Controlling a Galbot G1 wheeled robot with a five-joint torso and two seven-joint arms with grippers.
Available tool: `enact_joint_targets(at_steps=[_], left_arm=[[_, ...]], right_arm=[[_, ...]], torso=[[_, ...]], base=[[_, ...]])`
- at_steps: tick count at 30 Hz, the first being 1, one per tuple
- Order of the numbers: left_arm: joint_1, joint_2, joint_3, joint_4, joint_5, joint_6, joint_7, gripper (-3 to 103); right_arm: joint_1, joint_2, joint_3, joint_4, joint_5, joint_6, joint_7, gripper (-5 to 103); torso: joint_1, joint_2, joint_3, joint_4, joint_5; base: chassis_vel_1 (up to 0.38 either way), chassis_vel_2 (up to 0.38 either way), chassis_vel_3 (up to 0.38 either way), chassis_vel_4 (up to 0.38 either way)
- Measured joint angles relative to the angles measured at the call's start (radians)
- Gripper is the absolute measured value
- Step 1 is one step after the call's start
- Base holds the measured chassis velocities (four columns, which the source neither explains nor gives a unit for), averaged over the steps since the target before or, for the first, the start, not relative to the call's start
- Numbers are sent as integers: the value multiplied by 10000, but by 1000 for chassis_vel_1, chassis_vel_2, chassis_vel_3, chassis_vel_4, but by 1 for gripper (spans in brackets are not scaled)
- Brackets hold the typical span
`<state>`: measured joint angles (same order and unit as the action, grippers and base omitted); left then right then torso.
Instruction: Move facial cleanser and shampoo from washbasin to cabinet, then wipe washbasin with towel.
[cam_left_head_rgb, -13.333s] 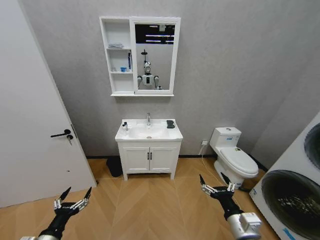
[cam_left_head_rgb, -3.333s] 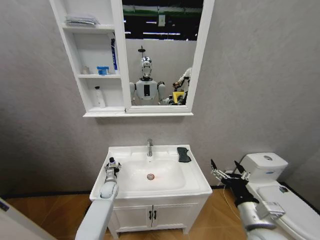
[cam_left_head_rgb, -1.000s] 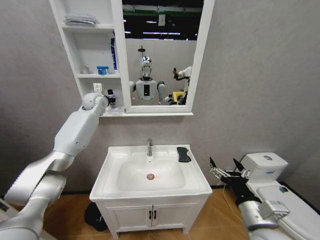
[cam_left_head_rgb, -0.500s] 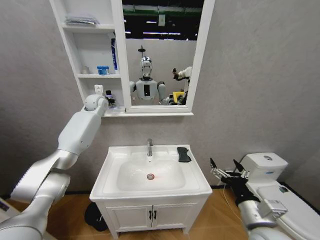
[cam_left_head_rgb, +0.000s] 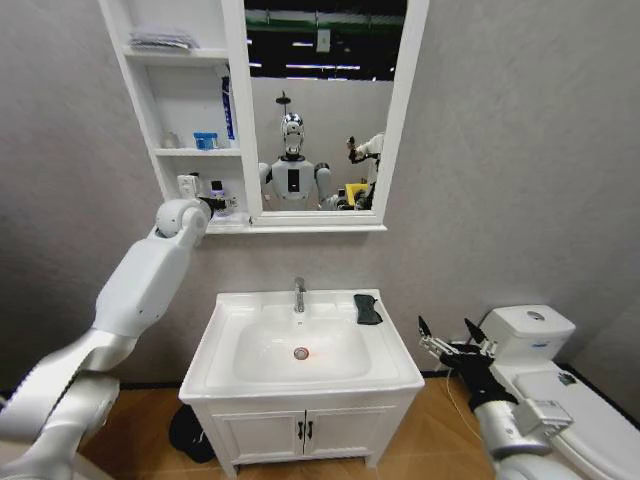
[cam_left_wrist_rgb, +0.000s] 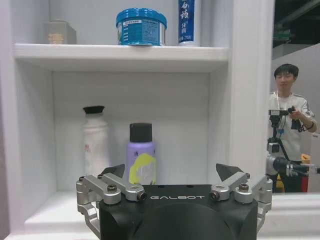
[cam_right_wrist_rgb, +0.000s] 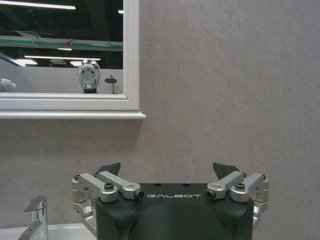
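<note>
Moved: left gripper (cam_left_wrist_rgb: 172, 176) has backed off the cabinet (cam_left_head_rgb: 243, 120), fingers apart, empty.
Bottles: purple bottle (cam_left_wrist_rgb: 140, 154), white bottle (cam_left_wrist_rgb: 95, 146) on bottom shelf.
Right gripper (cam_left_head_rgb: 452, 347): apart, beside washbasin (cam_left_head_rgb: 392, 362).

Two bottles (cam_left_wrist_rgb: 140, 152) upright on cabinet (cam_left_head_rgb: 182, 130) shelf — towel (cam_left_head_rgb: 367, 308) on washbasin (cam_left_head_rgb: 390, 368)

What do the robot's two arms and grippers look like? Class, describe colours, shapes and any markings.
Both arms have smooth, rounded, glossy white shells. The left gripper and right gripper share one design: a black body lettered GALBOT in white, silver metal linkages with dark bolts, and black pointed fingertips. The right arm ends in a grey cylindrical wrist section.
</note>
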<state>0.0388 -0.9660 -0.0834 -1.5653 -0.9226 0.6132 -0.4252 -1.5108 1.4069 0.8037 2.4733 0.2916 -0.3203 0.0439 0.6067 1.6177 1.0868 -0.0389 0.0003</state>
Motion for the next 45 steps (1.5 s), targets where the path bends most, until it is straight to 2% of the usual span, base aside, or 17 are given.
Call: enact_joint_targets(at_steps=[2, 3, 5, 6, 7, 9, 10, 13, 14, 16, 17, 22, 23, 25, 28, 33, 45], left_arm=[[1256, 721, -502, -1500, -50, -246, -348, 100], [1256, 721, -502, -1500, -50, -246, -348, 100], [2833, 1339, -1478, -2981, 67, -612, -649, 100], [2833, 1339, -1478, -2981, 67, -612, -649, 100], [3734, 1506, -2110, -3572, 272, -720, -665, 100], [6572, 1418, -4042, -4822, 1054, -1155, -308, 100], [6572, 1418, -4042, -4822, 1054, -1155, -308, 100], [10265, 341, -6586, -6506, 2374, -1858, 693, 100], [10265, 341, -6586, -6506, 2374, -1858, 693, 100], [12711, -829, -7997, -7494, 3536, -2537, 1749, 100], [12711, -829, -7997, -7494, 3536, -2537, 1749, 100], [15808, -2973, -9657, -8351, 4162, -3635, 3474, 100], [15808, -2973, -9657, -8351, 4162, -3635, 3474, 100], [16864, -3610, -9801, -8486, 4269, -4200, 3746, 100], [17258, -3913, -9760, -8495, 4402, -4404, 3821, 100], [17095, -4097, -9527, -8278, 4746, -4443, 3824, 100], [16937, -4065, -9428, -8183, 4764, -4388, 3770, 100]], right_arm=[[-60, -47, 75, 87, 12, -6, 52, 100], [-60, -47, 75, 87, 12, -6, 52, 100], [-103, -85, 108, 166, 32, -23, 84, 100], [-103, -85, 108, 166, 32, -23, 84, 100], [-124, -93, 109, 197, 34, -33, 90, 100], [-223, -94, 106, 263, 23, -39, 94, 100], [-223, -94, 106, 263, 23, -39, 94, 100], [-478, -99, 101, 274, -32, -35, 85, 100], [-478, -99, 101, 274, -32, -35, 85, 100], [-605, -160, 74, 276, -75, -10, 78, 100], [-605, -160, 74, 276, -75, -10, 78, 100], [-599, -277, 24, 263, -142, 15, 52, 100], [-599, -277, 24, 263, -142, 15, 52, 100], [-567, -321, 34, 162, -158, 54, 45, 100], [-643, -291, 62, 158, -175, 129, 45, 100], [-728, -189, -15, 211, -296, 156, 37, 100], [-597, -146, -214, 250, -367, 34, 17, 100]], torso=[[1, -1, 1, 2, -6], [1, -1, 1, 2, -6], [-1, 0, -1, 5, -2], [-1, 0, -1, 5, -2], [-1, 0, -1, 6, -2], [-1, 0, -1, 6, -11], [-1, 0, -1, 6, -11], [-1, 0, 0, 7, -6], [-1, 0, 0, 7, -6], [-4, 2, -2, 7, -4], [-4, 2, -2, 7, -4], [-3, 2, -1, 5, -2], [-3, 2, -1, 5, -2], [-2, 1, 1, 7, 0], [-2, 2, 1, 8, 1], [0, 1, 1, 1, -4], [2, -1, 2, 4, -3]], base=[[0, 0, 0, 0], [0, 0, 0, 0], [0, 0, 0, 0], [0, 0, 0, 0], [0, 0, 0, 0], [0, 0, 0, 0], [0, 0, 0, 0], [0, 0, 0, 0], [0, 0, 0, 0], [0, 0, 0, 0], [0, 0, 0, 0], [0, 0, 0, 0], [0, 0, 0, 0], [0, 0, 0, 0], [0, 0, 0, 0], [0, 0, 0, 0], [0, 0, 0, 0]])
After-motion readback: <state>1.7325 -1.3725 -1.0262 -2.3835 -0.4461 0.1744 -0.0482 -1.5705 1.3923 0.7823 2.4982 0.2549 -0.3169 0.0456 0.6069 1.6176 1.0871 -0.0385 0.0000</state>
